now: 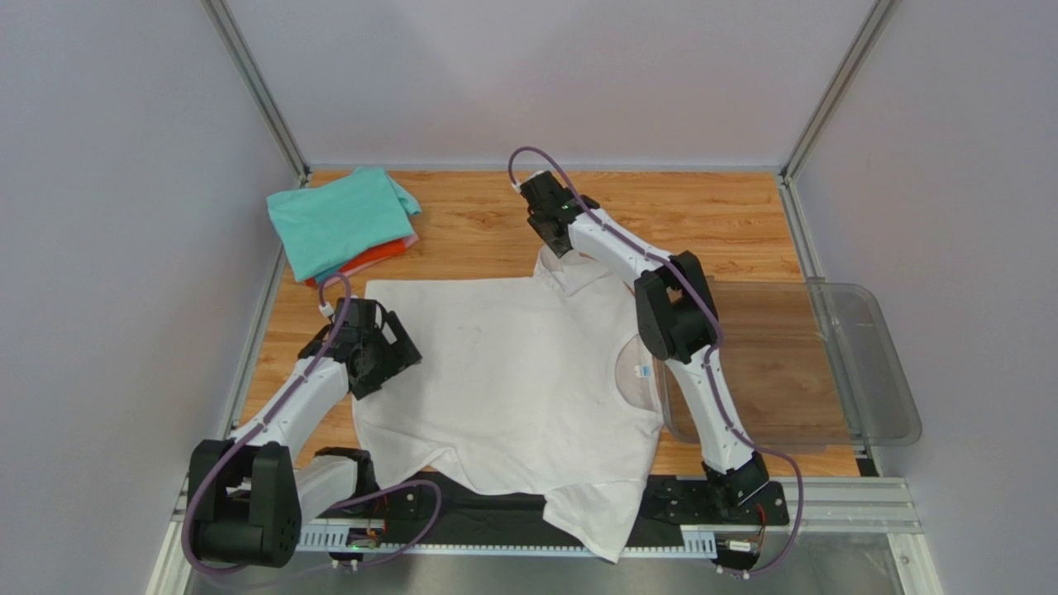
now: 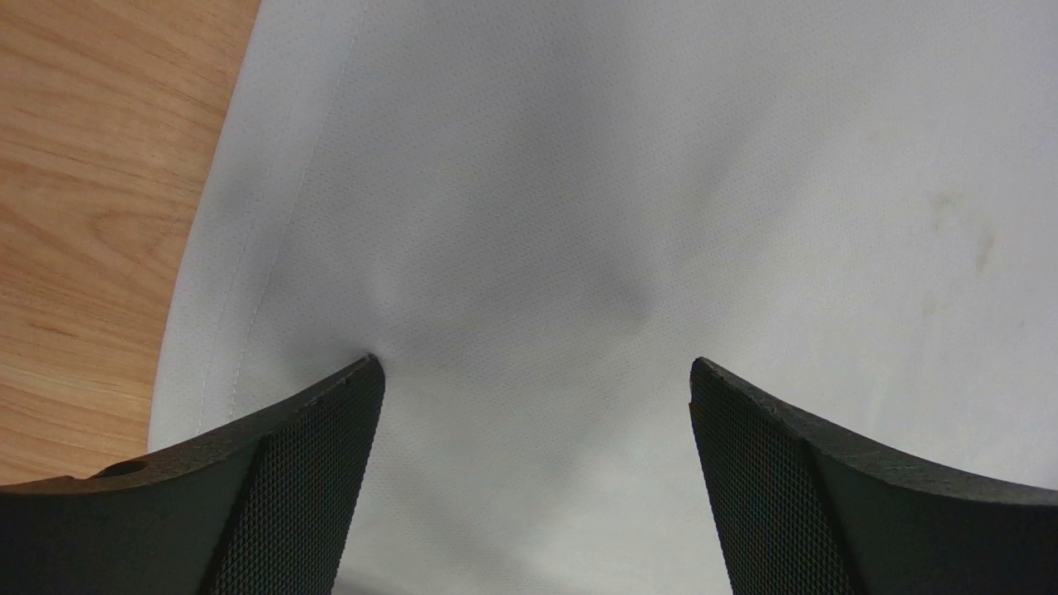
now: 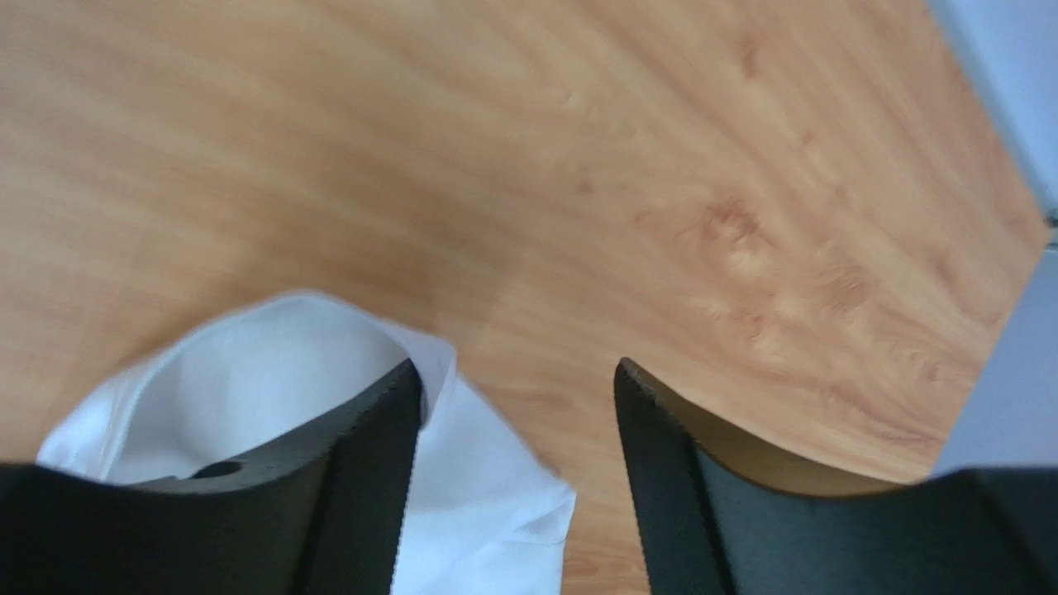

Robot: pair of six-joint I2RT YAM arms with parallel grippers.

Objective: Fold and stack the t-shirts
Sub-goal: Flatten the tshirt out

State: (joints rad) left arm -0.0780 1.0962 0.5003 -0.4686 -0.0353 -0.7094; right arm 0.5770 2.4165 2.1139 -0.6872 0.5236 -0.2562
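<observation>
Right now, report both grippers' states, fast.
Left gripper: open wide over the plain white cloth t-shirt, holding nothing.
Right gripper: open, empty; a corner of that shirt lies beside one finger.

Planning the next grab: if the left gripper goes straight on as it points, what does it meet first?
The white t-shirt: the open left gripper points down at its cloth, close to the stitched edge. How far off the cloth lies is unclear.
</observation>
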